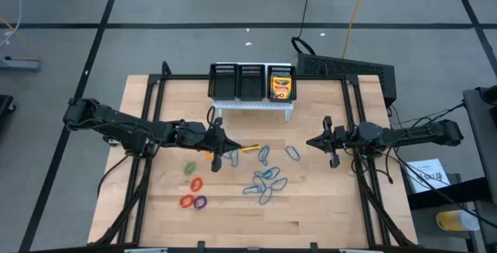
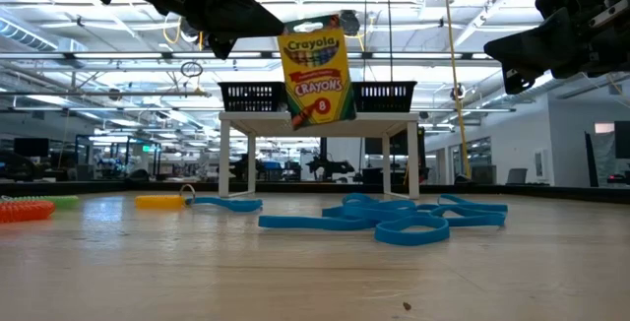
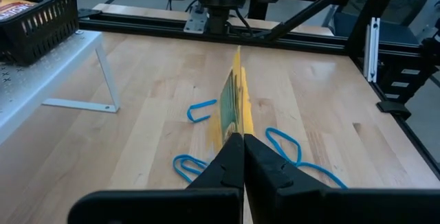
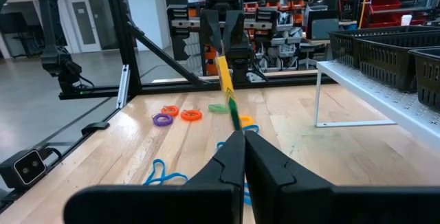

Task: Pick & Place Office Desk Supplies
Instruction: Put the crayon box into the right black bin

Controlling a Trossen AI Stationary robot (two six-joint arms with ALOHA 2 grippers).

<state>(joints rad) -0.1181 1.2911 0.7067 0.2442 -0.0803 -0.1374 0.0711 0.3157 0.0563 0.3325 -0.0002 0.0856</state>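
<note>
The black three-compartment mesh organiser (image 1: 250,81) stands on a white riser (image 1: 255,105) at the table's far edge. Its right compartment holds a crayon box (image 1: 280,86); the other two show nothing inside. In front of the riser, the left gripper (image 1: 227,147) is clamped on a second Crayola crayon box (image 2: 315,68), held above the table. Blue oval loops (image 1: 266,178) lie in front of the organiser; red, orange, green and purple loops (image 1: 192,191) lie to their left. The right gripper (image 1: 312,142), fingers pressed together and empty, hovers right of the blue loops.
</note>
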